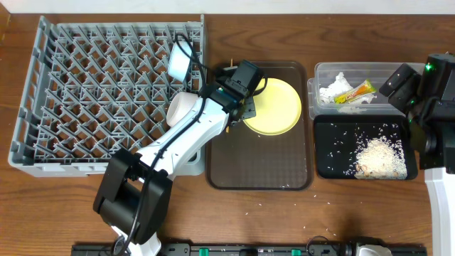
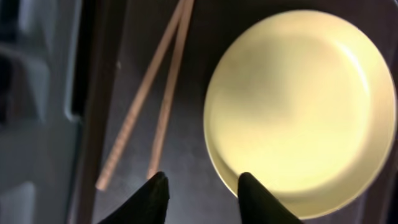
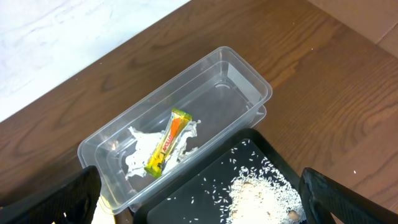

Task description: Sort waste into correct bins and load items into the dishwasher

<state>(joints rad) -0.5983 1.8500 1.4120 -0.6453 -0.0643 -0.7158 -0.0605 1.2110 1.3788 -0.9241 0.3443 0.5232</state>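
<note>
**Overhead:** We see the left gripper (image 1: 245,91) above the brown serving tray (image 1: 259,167), just beside the left rim of the yellow plate (image 1: 276,105). The plate lies flat in that tray. The dish rack (image 1: 85,92) stands to the tray's left.

**Left wrist:** The fingers (image 2: 155,199) stand apart with nothing between them. One tip overlaps the plate's rim. The chopsticks (image 2: 170,93) lie on the tray beside the plate.

**Right wrist:** The right gripper (image 3: 199,202) is spread wide and empty. We find the tissue (image 3: 138,158) and wrapper (image 3: 168,142) in the clear tub (image 3: 239,93), and rice (image 3: 261,199) in the adjoining black tray (image 3: 168,208).
</note>
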